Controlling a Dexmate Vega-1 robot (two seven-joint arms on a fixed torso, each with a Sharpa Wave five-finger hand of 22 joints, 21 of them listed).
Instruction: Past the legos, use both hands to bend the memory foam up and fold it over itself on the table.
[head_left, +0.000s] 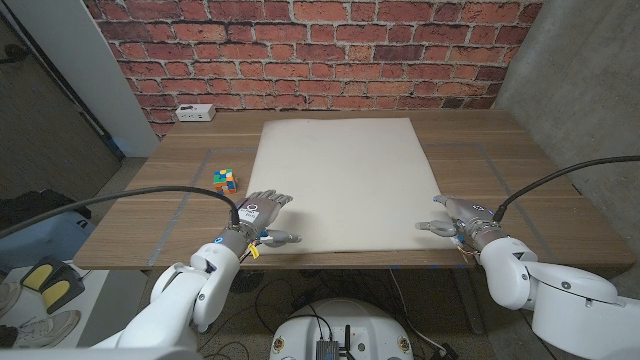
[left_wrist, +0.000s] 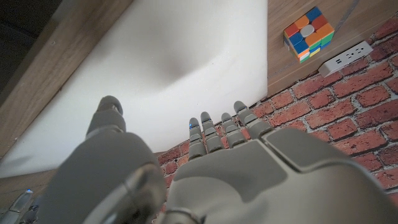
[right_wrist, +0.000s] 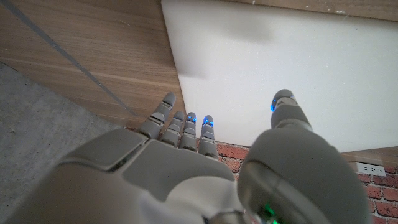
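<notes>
Head view: the foam (head_left: 342, 183), a flat white sheet, lies mid-tabletop (head_left: 500, 150), its far edge near the brick wall (head_left: 320, 50). My left hand (head_left: 262, 213) sits at the foam's near left corner, fingers together, holding nothing, tips on or just over the sheet's edge. My right hand (head_left: 458, 218) is at the near right corner, fingers apart, empty, thumb reaching toward the foam. A colour cube (head_left: 224, 179) stands just left of the foam, apart from it; a white power strip (head_left: 194, 112) lies by the wall at the far left. Left wrist view: my fingers (left_wrist: 211, 134) extend together, thumb apart, over the foam (left_wrist: 180, 68); I cannot tell whether they touch it. The cube (left_wrist: 308, 34) and strip (left_wrist: 345, 56) show past the foam's edge. Right wrist view: my fingers (right_wrist: 186, 124) splay across the foam's (right_wrist: 280, 56) side edge, thumb over the sheet, nothing gripped.
</notes>
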